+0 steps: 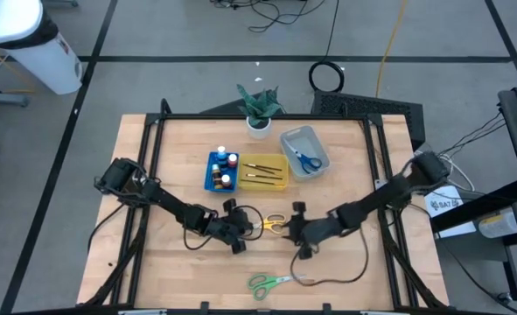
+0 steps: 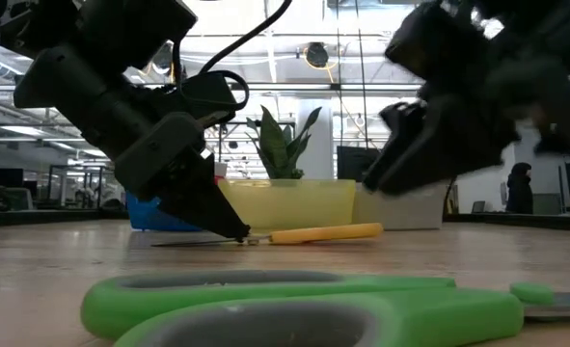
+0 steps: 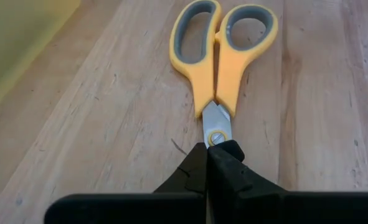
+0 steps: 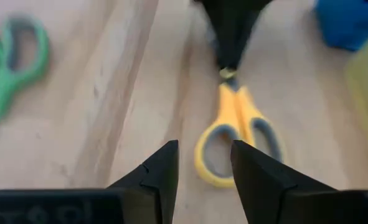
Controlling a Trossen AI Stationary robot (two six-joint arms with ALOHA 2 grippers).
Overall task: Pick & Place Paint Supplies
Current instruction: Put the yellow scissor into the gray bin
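The yellow-handled scissors [image 1: 272,224] lie flat on the wooden table between my two grippers. My left gripper [image 3: 207,149] is shut on them at the blade end. My right gripper [image 4: 203,155] is open and hovers just short of the handle loops [image 4: 233,146], touching nothing. The green-handled scissors [image 1: 269,283] lie flat near the table's near edge. Blue-handled scissors [image 1: 307,161] lie in the clear tray. Paint bottles [image 1: 224,169] stand in the blue tray, and brushes [image 1: 262,170] lie in the yellow tray. My left gripper holds the yellow scissors by the blades at the pivot screw [image 3: 218,137], pinched between its two shut fingers. The fingers slant down from the table's left side and lie along the scissors [image 2: 246,238]. The blades past the pivot are hidden under the fingers. The scissors lie flat on the table.
The blue tray [image 1: 211,179], yellow tray [image 1: 262,181] and clear tray [image 1: 319,149] sit in a row toward the far edge, with a potted plant [image 1: 258,109] behind them. A dark cable [image 1: 341,276] loops on the table near the right gripper. A black frame [image 1: 258,117] borders the table.
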